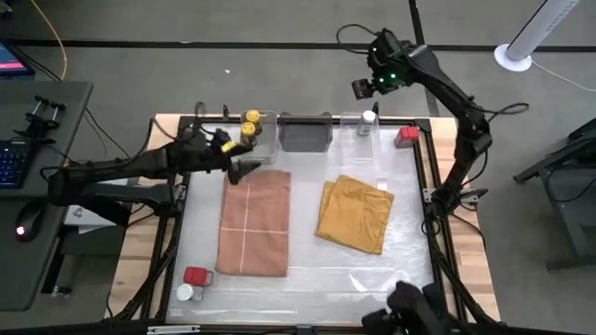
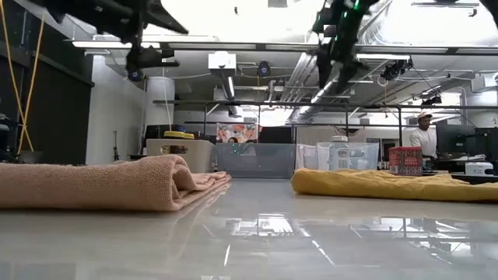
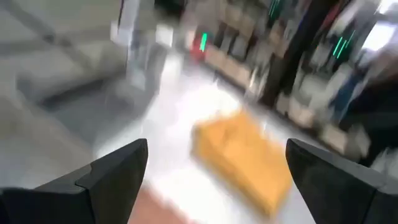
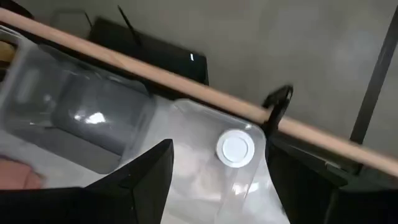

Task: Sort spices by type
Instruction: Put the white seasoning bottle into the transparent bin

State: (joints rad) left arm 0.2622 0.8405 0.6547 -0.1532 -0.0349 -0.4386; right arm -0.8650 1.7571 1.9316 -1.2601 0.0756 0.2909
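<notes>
Two yellow-lidded dark jars [image 1: 250,126] stand in a clear bin at the far left. A white-topped shaker [image 1: 368,120] [image 4: 235,148] stands in a clear bin at the far right, with a red tin [image 1: 406,136] beside it on the table. A second red tin [image 1: 196,276] and a second shaker [image 1: 186,292] sit at the near left corner. My left gripper [image 1: 244,160] [image 3: 217,146] hovers open over the pink cloth's far end, just near of the jars. My right gripper [image 1: 368,86] [image 4: 219,149] hangs open, high above the far shaker. Neither holds anything.
A folded pink cloth [image 1: 253,221] and a folded mustard cloth [image 1: 356,212] lie mid-table. A grey bin [image 1: 305,132] stands between the two clear bins at the far edge. A dark frame runs around the table. A person [image 2: 424,136] shows in the room behind.
</notes>
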